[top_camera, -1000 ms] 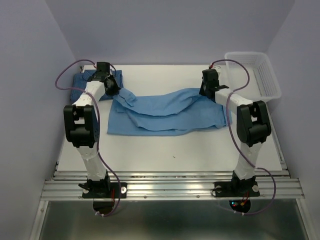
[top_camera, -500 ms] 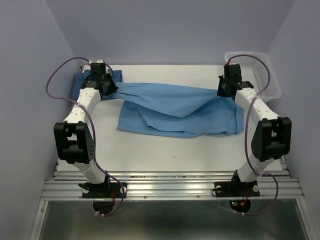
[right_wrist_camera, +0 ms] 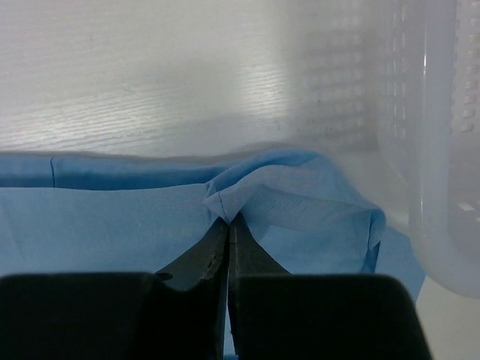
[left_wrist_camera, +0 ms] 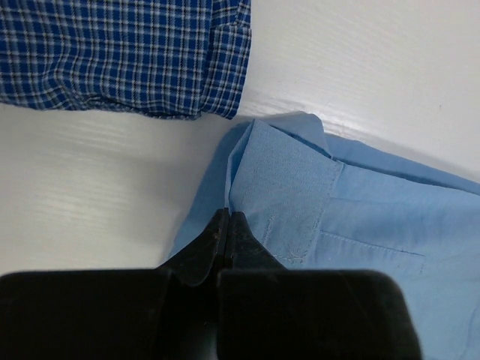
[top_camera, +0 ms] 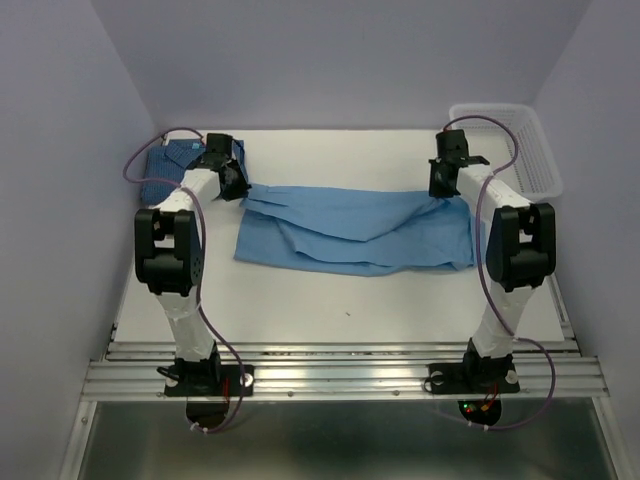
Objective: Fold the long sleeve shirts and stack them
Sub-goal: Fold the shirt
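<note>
At the far left corner of the table (top_camera: 330, 295) lies the checked shirt (top_camera: 168, 160), already folded into a small flat packet, so I judge that this half of the work is done. Its cloth is dark blue with a fine white check, and the folded edges look thick and neat. Just to the right of it, the left gripper (left_wrist_camera: 227, 225) has its jaws clenched on the left far corner of the light blue shirt (top_camera: 350, 225), where a doubled band of cloth makes a square flap. This shirt is stretched across the middle of the table as a long, wide strip, folded over only in part, with soft creases and an uneven near edge. The cloth is plain, thin and smooth. At its right far corner the right gripper (right_wrist_camera: 227, 225) pinches a small raised ridge of the same cloth between closed jaws. Further folds and the stacking onto the checked shirt are left, as I judge it. At the far right stands the basket (top_camera: 535, 165), of white plastic mesh.
</note>
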Action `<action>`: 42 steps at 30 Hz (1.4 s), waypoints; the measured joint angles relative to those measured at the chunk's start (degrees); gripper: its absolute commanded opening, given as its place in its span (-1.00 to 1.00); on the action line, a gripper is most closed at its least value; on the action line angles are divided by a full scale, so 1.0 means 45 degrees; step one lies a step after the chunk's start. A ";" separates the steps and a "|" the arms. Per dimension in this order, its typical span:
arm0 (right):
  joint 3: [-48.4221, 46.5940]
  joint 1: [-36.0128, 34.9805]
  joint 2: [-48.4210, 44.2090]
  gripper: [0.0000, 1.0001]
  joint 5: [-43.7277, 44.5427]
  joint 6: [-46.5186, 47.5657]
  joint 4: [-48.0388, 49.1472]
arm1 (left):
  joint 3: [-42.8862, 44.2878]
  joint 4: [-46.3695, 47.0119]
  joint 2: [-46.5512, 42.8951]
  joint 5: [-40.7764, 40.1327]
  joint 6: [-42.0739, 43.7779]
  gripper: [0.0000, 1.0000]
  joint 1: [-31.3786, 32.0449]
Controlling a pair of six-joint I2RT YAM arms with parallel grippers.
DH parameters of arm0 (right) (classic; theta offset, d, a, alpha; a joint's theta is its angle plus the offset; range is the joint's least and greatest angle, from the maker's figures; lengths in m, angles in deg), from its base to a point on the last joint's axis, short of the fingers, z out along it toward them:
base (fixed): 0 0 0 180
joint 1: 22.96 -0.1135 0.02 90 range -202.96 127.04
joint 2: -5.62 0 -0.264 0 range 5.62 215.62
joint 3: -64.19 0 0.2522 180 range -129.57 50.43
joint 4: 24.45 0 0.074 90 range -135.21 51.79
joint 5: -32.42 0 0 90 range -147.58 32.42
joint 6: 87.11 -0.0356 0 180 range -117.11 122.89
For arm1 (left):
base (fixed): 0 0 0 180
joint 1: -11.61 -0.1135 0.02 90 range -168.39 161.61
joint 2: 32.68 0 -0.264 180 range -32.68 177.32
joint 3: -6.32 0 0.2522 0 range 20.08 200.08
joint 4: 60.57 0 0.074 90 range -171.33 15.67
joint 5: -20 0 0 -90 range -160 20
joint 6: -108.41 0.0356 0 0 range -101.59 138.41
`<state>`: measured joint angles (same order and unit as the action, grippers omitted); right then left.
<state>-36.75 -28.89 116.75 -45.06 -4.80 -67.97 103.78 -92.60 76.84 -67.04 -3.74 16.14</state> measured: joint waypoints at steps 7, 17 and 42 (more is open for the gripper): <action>-0.1608 0.0121 0.1268 0.24 0.0879 0.0063 -0.0418 | 0.1851 -0.0146 0.1496 -0.0044 0.0044 -0.64 0.0262; -0.1525 0.0194 0.0704 1.00 -0.1501 0.0874 -0.0680 | 0.2929 -0.1069 0.2239 -0.0743 0.0243 0.97 0.0335; 0.0461 0.0457 0.1326 1.00 -0.4741 -0.0117 0.2069 | 0.3483 0.0185 0.3915 0.2229 0.0379 0.97 0.1734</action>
<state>-34.67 -26.84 122.72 -66.40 -5.32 -58.65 119.46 -91.77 94.45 -57.00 -2.03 23.95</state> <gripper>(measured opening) 0.998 0.986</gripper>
